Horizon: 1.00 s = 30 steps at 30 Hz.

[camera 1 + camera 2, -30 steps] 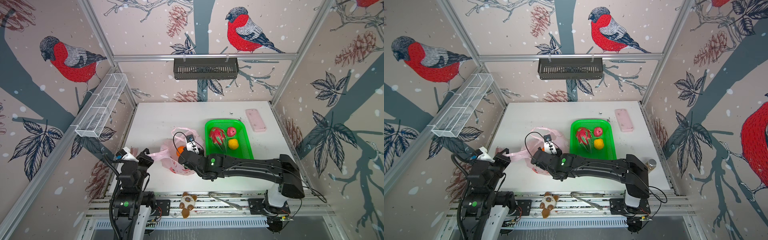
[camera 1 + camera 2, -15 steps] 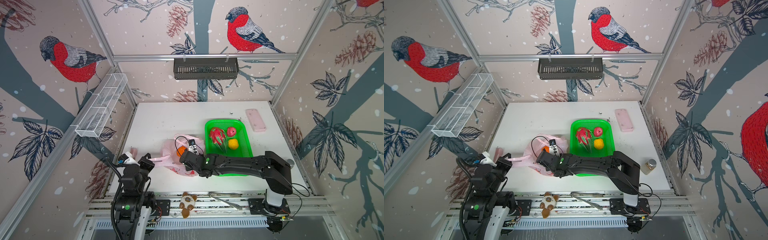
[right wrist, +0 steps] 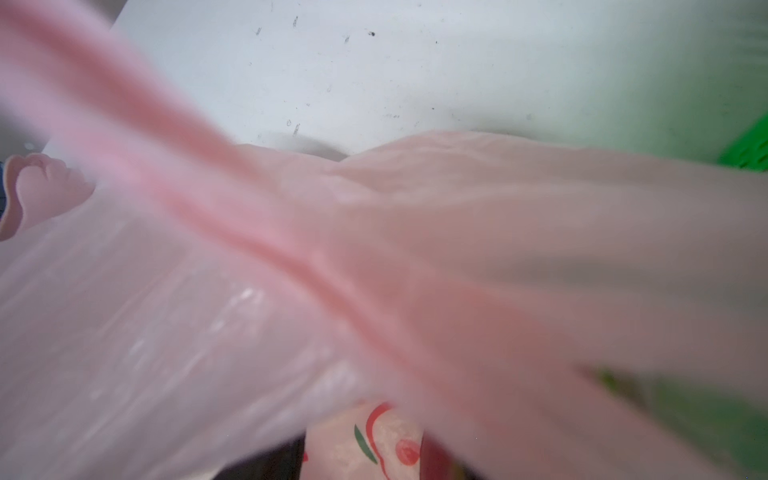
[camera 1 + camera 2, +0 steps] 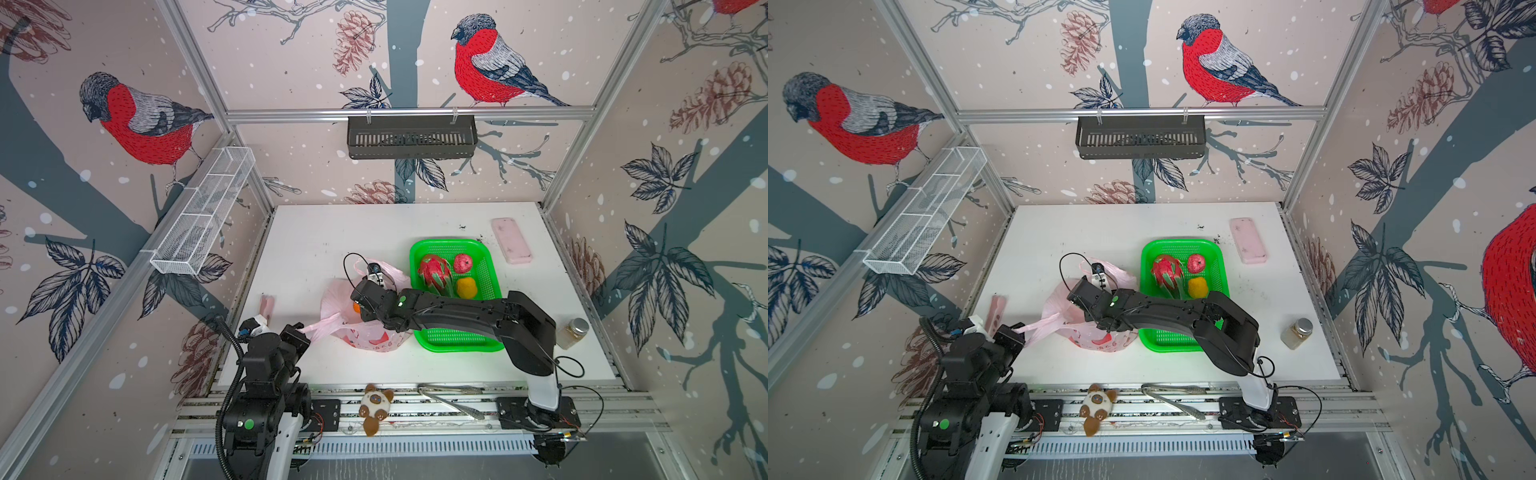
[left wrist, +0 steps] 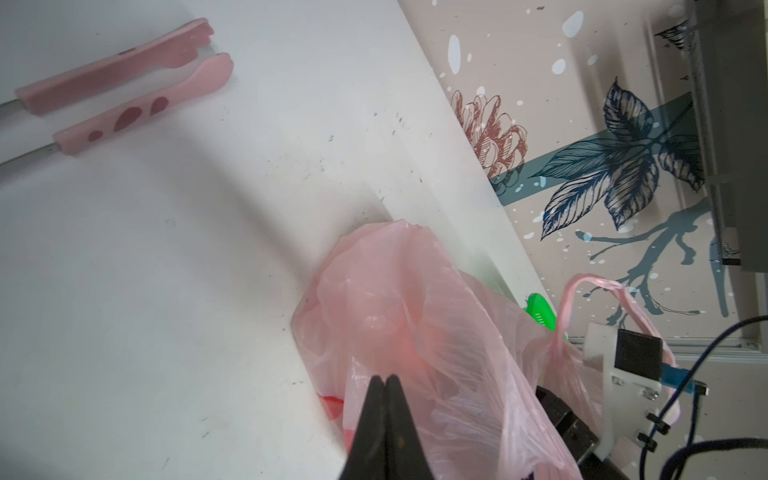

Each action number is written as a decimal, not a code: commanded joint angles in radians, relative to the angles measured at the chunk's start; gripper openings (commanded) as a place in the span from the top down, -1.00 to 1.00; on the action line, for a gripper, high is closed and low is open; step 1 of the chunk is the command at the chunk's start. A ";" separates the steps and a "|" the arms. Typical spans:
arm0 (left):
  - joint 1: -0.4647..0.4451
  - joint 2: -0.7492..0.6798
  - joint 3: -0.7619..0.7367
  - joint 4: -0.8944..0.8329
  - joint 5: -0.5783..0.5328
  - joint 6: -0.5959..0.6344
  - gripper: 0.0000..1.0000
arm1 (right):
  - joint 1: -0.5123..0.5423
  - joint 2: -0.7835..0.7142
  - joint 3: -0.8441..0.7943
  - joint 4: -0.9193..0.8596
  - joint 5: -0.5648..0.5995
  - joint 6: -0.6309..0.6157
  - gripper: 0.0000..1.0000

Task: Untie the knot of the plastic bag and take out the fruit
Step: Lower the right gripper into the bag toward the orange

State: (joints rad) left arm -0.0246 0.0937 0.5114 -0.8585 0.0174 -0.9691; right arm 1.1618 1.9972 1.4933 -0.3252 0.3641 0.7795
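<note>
As seen in both top views, plastic bag (image 4: 372, 338) (image 4: 1098, 338) on the counter (image 4: 332, 232) just beside the green basket (image 4: 457, 348) holding a dragon fruit (image 4: 434, 272), a red fruit (image 4: 463, 263) and a yellow fruit (image 4: 466, 287); left end effector (image 4: 302, 331) clamped on a taut bag handle (image 4: 322, 326), right end effector (image 4: 362, 300) buried in the bag mouth by an orange fruit (image 4: 355, 308), spread impossible to tell. In the left wrist view, fingertips (image 5: 374, 399) pressed together on pink film. In the right wrist view, blurred bag plastic against the lens, jaws hidden.
</note>
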 commanded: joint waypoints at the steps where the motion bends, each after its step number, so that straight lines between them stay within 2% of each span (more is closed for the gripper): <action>1: -0.001 0.025 0.006 -0.047 -0.044 -0.009 1.00 | -0.021 0.014 0.002 0.054 -0.051 -0.093 -0.27; 8: 0.003 0.174 -0.010 -0.030 -0.068 -0.034 1.00 | -0.085 0.042 0.013 0.085 -0.138 -0.183 -0.50; 19: 0.002 0.325 -0.008 -0.031 -0.118 -0.079 1.00 | -0.108 0.139 0.123 0.055 -0.233 -0.236 -0.61; 30: -0.002 0.416 0.016 0.019 -0.141 -0.043 1.00 | -0.108 0.251 0.268 -0.022 -0.177 -0.208 -0.72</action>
State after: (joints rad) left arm -0.0257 0.5068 0.5205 -0.8505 -0.1032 -1.0195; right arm 1.0531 2.2269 1.7321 -0.3103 0.1585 0.5629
